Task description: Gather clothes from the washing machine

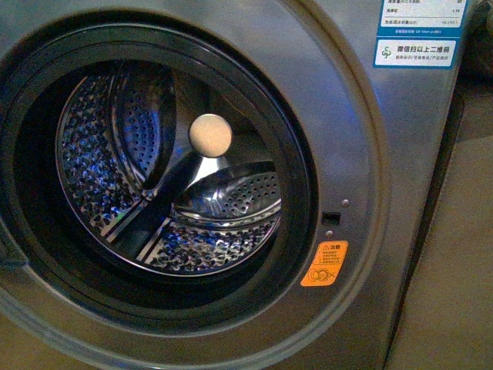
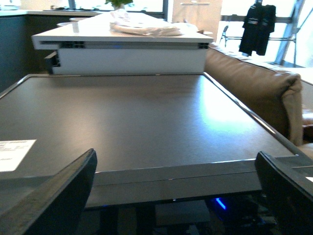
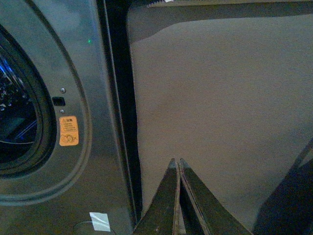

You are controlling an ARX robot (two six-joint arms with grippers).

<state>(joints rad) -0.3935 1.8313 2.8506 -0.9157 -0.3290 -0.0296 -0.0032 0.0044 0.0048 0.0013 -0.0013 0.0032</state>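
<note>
The grey washing machine [image 1: 362, 139] fills the front view, its round black-gasketed porthole open onto the perforated steel drum [image 1: 177, 185]. A cream round knob [image 1: 210, 136] sits at the drum's back. No clothes show in the drum. Neither arm appears in the front view. My right gripper [image 3: 176, 161] is shut with nothing between its fingers, hovering beside the washing machine [image 3: 73, 58], over a plain beige surface [image 3: 220, 98]. My left gripper [image 2: 176, 159] is open and empty, its fingers [image 2: 58, 196] spread wide above a dark flat panel [image 2: 132, 117].
An orange warning sticker [image 1: 324, 264] sits right of the porthole, blue-white labels [image 1: 416, 31] at the top right. The left wrist view shows a tan sofa [image 2: 254, 88], a white counter [image 2: 122, 46] and a hanging black shirt [image 2: 258, 27].
</note>
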